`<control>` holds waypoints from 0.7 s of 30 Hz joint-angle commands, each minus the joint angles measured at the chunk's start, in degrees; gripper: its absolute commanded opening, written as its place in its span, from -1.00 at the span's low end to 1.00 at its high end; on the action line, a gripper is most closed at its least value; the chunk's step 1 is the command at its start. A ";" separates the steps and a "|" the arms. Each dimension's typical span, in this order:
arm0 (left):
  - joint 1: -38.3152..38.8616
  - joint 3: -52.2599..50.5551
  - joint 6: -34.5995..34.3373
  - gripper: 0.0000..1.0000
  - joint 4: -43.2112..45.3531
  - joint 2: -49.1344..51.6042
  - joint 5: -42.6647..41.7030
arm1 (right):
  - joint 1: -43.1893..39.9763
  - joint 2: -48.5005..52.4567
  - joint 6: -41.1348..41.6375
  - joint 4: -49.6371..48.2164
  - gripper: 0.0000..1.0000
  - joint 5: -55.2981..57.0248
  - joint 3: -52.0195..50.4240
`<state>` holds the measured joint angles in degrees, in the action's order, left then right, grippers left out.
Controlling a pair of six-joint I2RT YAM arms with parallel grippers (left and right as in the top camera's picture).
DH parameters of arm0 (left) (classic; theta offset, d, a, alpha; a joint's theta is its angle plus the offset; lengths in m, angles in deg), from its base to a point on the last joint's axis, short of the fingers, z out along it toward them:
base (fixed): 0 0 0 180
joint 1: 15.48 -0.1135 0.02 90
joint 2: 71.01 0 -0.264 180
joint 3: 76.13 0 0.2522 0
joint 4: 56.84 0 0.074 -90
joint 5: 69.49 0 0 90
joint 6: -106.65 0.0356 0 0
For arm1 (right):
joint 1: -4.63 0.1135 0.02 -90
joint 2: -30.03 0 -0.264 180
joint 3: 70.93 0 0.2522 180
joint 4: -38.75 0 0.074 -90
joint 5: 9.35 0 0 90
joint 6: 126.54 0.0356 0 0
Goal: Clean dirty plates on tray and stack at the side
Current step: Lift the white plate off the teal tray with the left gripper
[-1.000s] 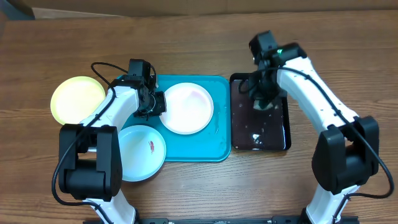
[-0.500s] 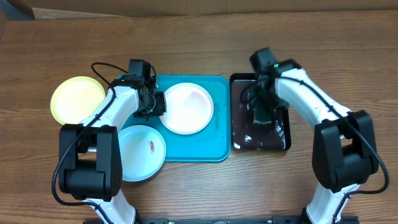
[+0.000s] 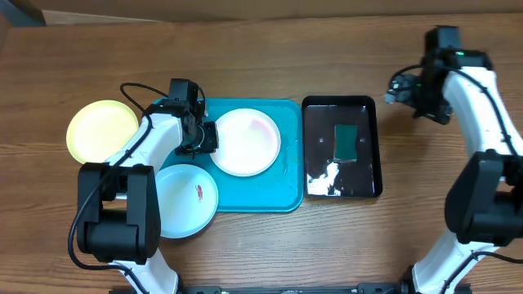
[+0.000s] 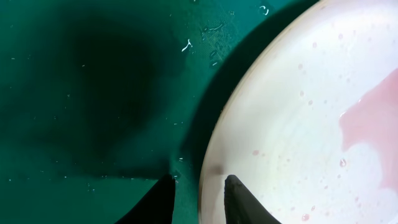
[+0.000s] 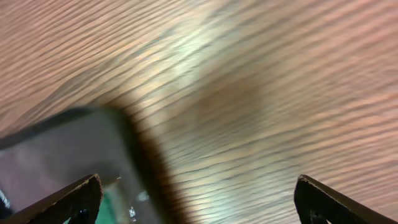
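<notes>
Though overhead hides it, left gripper (image 4: 198,180) barely parted astride plate (image 4: 298,124) rim, right gripper (image 5: 198,183) wide, empty.

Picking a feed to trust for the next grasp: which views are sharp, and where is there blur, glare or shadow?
Overhead: sharp and evenly lit, with a bright white patch, glare or foam, on the wet black tray. Left wrist: sharp; a heavy dark shadow lies on the turquoise tray, and the white plate has a crisp rim. Right wrist: blurred throughout, the wood table streaked and the black tray's corner smeared.
</notes>
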<state>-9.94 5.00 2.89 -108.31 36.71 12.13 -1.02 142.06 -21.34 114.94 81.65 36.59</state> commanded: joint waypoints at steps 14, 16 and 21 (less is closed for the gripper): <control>0.07 -1.79 -0.31 -0.92 2.60 0.70 -0.39 | -4.28 -0.92 0.17 -0.63 1.00 -2.60 0.39; -0.22 1.07 -0.33 -0.92 0.11 0.39 -0.20 | -4.28 -0.92 0.17 -0.61 1.00 -2.60 0.39; -0.33 10.32 0.96 -0.92 -6.58 0.07 -0.13 | -4.28 -0.92 0.17 -0.66 1.00 -2.60 0.39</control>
<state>-9.94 9.35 2.10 -113.73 36.69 11.30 -5.13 142.06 -21.37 114.64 79.37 36.57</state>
